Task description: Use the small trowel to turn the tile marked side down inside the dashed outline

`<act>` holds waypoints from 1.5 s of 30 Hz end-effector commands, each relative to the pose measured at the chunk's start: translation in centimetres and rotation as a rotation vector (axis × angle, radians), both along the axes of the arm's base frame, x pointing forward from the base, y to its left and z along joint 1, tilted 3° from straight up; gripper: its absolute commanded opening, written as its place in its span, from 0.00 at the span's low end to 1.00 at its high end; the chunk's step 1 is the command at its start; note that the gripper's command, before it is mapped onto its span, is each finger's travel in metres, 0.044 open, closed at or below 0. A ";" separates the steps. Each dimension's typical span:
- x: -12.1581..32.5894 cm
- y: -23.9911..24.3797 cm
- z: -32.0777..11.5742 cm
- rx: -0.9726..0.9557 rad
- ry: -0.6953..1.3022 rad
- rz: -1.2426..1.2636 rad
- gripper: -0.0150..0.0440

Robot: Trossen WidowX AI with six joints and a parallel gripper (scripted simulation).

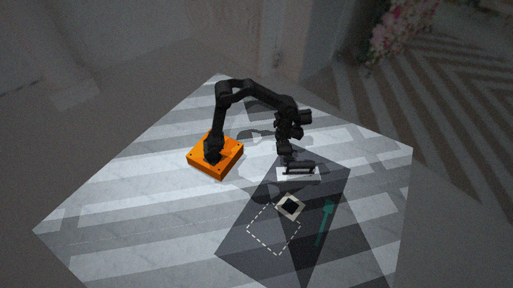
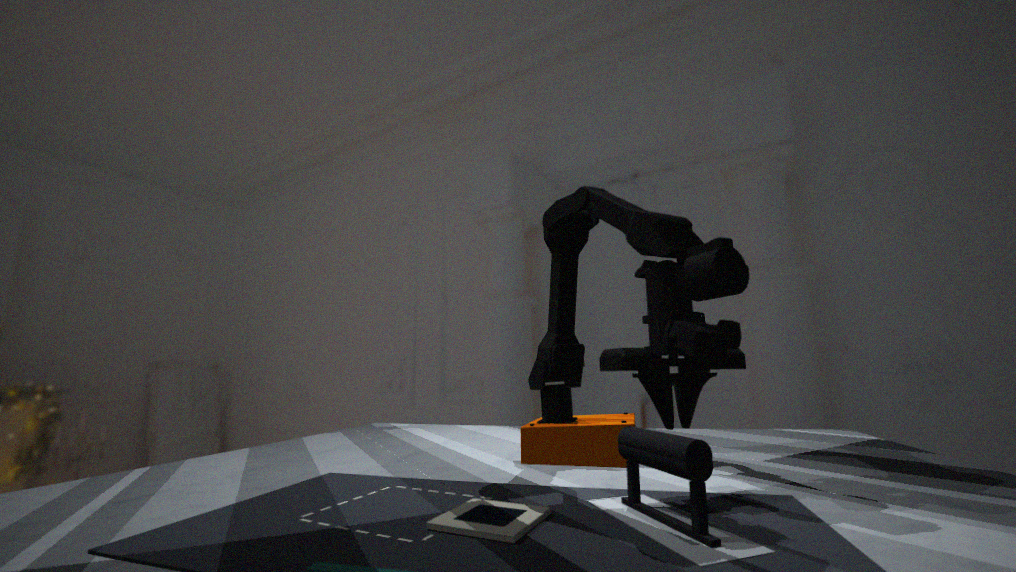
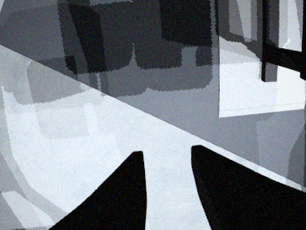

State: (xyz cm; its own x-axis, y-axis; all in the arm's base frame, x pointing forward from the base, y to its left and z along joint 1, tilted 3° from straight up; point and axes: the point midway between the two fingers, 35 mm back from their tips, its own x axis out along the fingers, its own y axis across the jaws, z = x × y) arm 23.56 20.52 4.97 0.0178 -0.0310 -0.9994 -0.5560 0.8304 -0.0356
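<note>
The tile (image 1: 290,206) (image 2: 490,514), pale with a dark square on its upper face, lies flat across one edge of the dashed outline (image 1: 279,254) (image 2: 302,518), mostly outside it. The trowel has a flat white blade (image 1: 280,175) (image 3: 241,96) and a black bar handle (image 1: 301,164) (image 2: 664,451) on two posts. It lies blade down on the mat (image 1: 239,247) (image 2: 213,532), handle up, apart from the tile. My gripper (image 1: 287,158) (image 2: 677,424) (image 3: 167,158) is partly open and empty, pointing down on the arm-base side of the trowel, touching nothing.
A teal paddle-shaped thing (image 1: 322,224) lies flat near the mat's far edge, beyond the tile; its edge also shows in the exterior view (image 2: 355,567). The orange arm base (image 1: 193,159) (image 2: 568,446) stands on the table. Striped shadows cross the table and mat.
</note>
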 end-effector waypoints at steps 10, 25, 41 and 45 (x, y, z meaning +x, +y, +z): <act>0.0 0.0 0.0 0.000 0.000 0.000 0.29; 0.0 0.0 0.0 0.000 0.000 0.000 0.25; 1.1 0.0 0.4 -0.005 0.008 0.294 0.71; 1.7 0.1 0.5 -0.006 0.012 0.433 0.71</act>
State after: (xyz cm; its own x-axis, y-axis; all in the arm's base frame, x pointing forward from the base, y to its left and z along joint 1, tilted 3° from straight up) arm 24.69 20.59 5.39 0.0190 -0.0295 -0.9994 -0.7925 0.6090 -0.0330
